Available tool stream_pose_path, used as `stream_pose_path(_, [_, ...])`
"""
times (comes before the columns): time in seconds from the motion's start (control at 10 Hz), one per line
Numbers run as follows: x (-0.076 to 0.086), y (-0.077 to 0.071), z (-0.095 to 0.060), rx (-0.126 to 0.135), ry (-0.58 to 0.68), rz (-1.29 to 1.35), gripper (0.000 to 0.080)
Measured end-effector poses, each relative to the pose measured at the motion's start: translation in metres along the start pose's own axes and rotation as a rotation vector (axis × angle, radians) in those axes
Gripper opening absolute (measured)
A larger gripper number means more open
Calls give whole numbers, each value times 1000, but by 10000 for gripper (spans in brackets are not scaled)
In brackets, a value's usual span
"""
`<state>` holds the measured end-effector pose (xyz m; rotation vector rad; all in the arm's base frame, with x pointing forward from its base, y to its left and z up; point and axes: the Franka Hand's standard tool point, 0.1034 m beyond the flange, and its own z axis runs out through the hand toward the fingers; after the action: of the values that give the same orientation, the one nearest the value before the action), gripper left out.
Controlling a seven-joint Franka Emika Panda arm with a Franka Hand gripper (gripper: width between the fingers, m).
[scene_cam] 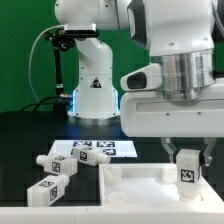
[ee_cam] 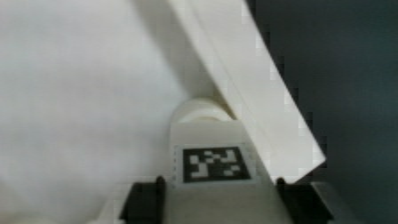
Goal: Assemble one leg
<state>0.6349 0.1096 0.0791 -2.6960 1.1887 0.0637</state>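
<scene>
White plastic, the leg (ee_cam: 215, 150) looks light, rigid and slick; its square tagged body gives flat faces to pinch. The gripper (scene_cam: 186, 160) is clamped on it, just inside the tabletop panel (scene_cam: 130, 185) near its raised rim.

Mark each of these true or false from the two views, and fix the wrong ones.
1. The gripper holds a leg between its jaws. True.
2. The held leg is over the large white panel. True; the wrist view shows it against the panel's raised rim.
3. Every leg lies loose on the table. False; three lie loose at the exterior view's left, such as one and another, and one is in the jaws.
4. The marker board sits on top of the panel. False; it lies flat on the table behind the panel.
5. The held leg shows no tag. False; a black-and-white tag faces the wrist camera.
</scene>
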Motion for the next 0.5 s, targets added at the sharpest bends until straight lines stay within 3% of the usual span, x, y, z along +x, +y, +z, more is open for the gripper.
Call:
stream_pose_path(0.1, [-1, -1, 0, 14, -17, 149, 287])
stream_pose_path(0.3, [-5, -4, 1, 16, -24, 292, 287])
stream_pose_path(0.5, [-5, -3, 2, 16, -25, 238, 287])
